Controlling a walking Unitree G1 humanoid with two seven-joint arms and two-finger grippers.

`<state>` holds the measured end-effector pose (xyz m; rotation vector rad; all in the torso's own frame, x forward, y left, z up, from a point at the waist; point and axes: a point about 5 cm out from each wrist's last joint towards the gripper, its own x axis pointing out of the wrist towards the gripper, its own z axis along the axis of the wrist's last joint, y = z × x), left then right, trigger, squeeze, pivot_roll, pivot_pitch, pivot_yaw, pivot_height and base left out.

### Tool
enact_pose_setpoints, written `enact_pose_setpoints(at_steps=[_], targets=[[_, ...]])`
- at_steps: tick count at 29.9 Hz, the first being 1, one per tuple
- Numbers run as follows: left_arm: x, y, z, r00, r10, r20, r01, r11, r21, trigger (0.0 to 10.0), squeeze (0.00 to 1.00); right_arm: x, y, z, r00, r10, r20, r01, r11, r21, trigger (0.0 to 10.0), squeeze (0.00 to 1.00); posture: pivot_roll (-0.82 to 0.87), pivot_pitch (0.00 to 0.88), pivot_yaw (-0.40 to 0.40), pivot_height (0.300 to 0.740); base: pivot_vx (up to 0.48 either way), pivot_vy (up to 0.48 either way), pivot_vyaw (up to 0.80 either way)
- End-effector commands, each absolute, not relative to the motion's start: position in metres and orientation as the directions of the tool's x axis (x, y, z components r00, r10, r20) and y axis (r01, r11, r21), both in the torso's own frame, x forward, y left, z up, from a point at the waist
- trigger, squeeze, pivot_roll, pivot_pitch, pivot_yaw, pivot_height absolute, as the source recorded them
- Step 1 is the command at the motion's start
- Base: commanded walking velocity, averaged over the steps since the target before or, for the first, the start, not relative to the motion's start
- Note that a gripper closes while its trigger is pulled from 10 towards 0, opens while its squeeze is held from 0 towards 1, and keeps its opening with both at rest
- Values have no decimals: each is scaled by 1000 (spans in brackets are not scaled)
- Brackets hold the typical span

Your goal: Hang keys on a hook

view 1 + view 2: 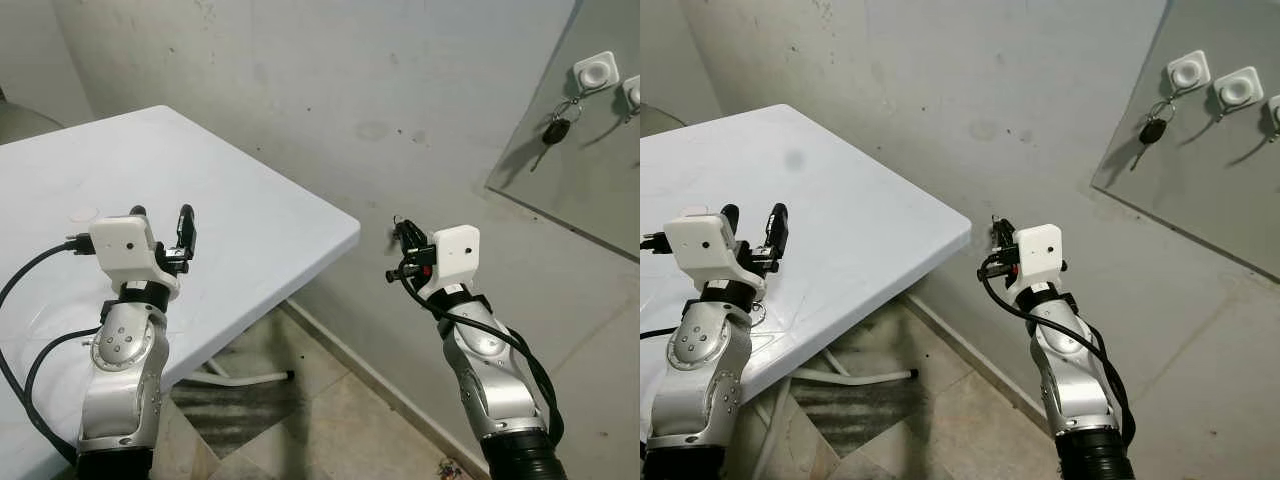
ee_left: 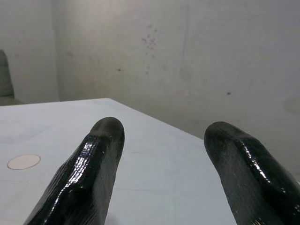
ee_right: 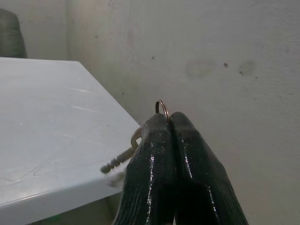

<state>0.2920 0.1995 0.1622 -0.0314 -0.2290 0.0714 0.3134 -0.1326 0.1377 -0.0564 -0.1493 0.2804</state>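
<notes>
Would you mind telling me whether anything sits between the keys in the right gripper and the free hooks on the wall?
Nothing visible does. The right gripper is shut on the keys, beyond the table corner. The hooks are up on a grey panel, with open air between. One hook already carries a car key.

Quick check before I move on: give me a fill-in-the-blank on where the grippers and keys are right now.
1. The right gripper is pinched shut on a key ring, to the ____ of the white table.
2. The left gripper hovers over the table with its fingers ____.
3. A dark key already hangs from a ____ hook on the wall panel.

Missing words: right; open; white
</notes>
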Motion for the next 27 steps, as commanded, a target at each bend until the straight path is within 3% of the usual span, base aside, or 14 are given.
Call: enact_pose_setpoints(at_steps=[1, 5, 14, 27], targets=[[293, 199, 162, 973, 68, 222, -59, 997, -47, 10000, 0, 314, -133, 144, 947, 280, 156, -270, 959, -81, 10000, 0, -100, 0, -32, 740, 0, 0, -750], [293, 198, 161, 975, 65, 214, -50, 996, -73, 10000, 0, 314, -133, 144, 947, 281, 155, -271, 959, -81, 10000, 0, -100, 0, -32, 740, 0, 0, -750], [293, 199, 160, 976, 68, 208, -53, 996, -73, 10000, 0, 314, -133, 144, 947, 281, 154, -271, 959, -80, 10000, 0, -99, 0, -33, 740, 0, 459, -750], [292, 199, 160, 977, 88, 196, -76, 995, -69, 10000, 0, 314, -133, 144, 948, 282, 150, -274, 959, -77, 10000, 0, -92, 0, -38, 740, 0, 0, -750]])
